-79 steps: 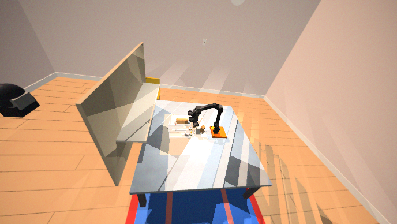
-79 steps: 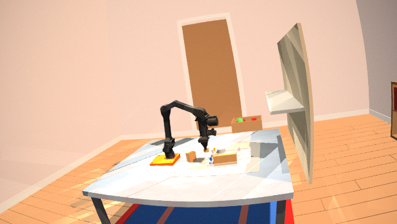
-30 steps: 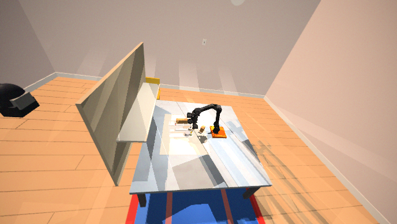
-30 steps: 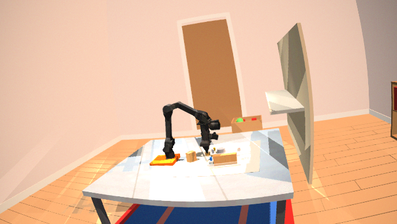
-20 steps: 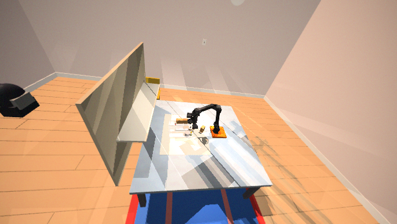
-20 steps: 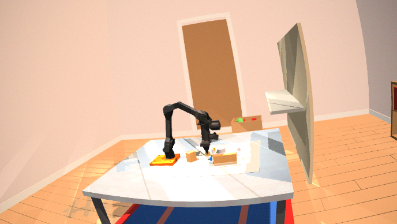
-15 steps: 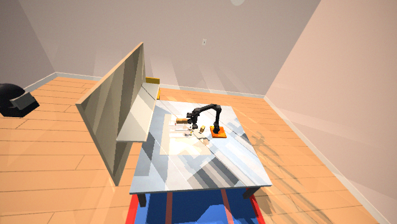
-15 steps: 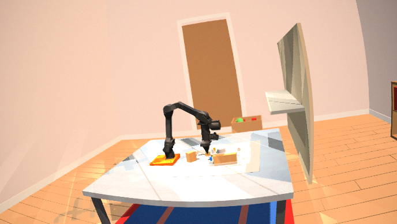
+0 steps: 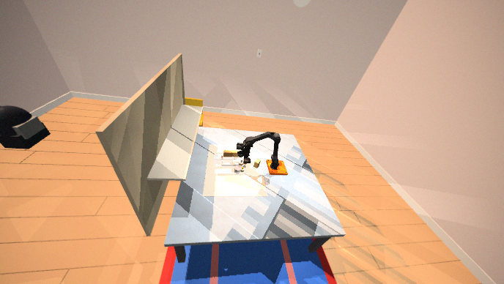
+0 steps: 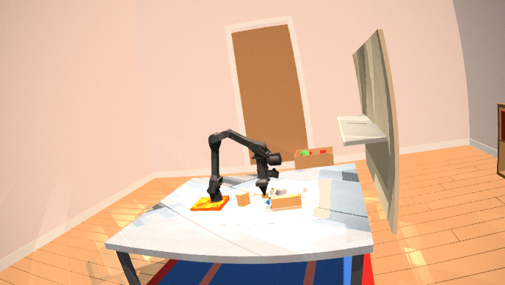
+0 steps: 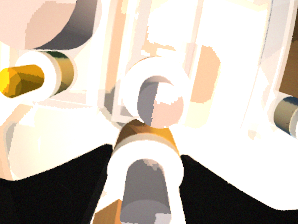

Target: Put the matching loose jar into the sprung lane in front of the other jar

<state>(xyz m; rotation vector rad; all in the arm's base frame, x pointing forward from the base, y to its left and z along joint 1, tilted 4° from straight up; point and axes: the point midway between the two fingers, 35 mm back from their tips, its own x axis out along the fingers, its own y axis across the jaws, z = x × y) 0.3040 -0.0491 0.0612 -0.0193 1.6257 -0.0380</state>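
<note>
Peach walls and plank flooring surround the pale tabletop (image 10: 235,242) where the arm works. Gripped in the claw (image 11: 145,183), the white-lidded jar (image 11: 143,192) hangs pointing at the matching jar (image 11: 156,96) in the clear lane just ahead. Its fingers are clamped partway on the lid. Left of that lane jar lies a yellow-capped jar (image 11: 27,79); right of it, a dark-capped one (image 11: 288,115); a tan block (image 10: 243,198) sits near the orange base (image 10: 209,203)
</note>
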